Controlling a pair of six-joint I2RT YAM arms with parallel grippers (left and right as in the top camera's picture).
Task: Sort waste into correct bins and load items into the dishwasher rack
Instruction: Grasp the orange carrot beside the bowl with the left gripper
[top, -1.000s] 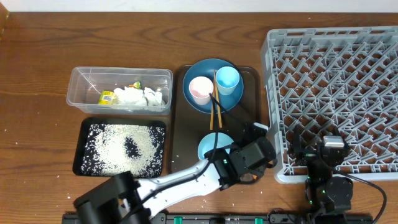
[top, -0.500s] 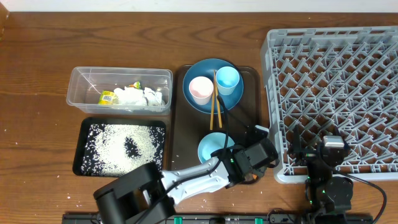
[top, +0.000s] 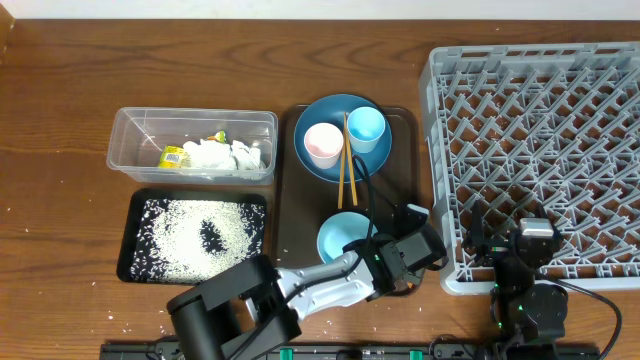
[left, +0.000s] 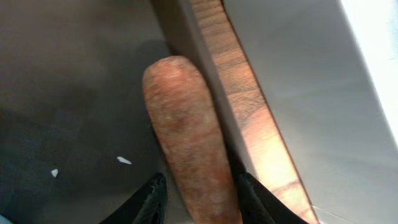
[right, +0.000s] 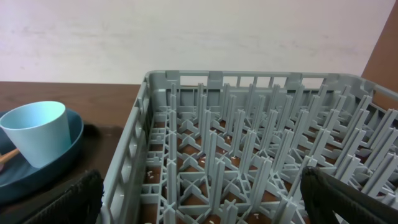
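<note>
Left gripper (left: 202, 185) pinched the carrot (left: 180, 118), tray rim (left: 180, 28) close beside one finger (left: 250, 194); a straight, firm lift clear of that rim was judged advisable.

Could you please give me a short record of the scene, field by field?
carrot: lies on the brown tray, along its rim
left end effector: straddles the carrot; grip not certain
right end effector: open, empty, facing the rack
clear tub: wrapper, tissue
black tray: rice
plate: pink cup, blue cup, chopsticks
rack: no dishes seen
</note>
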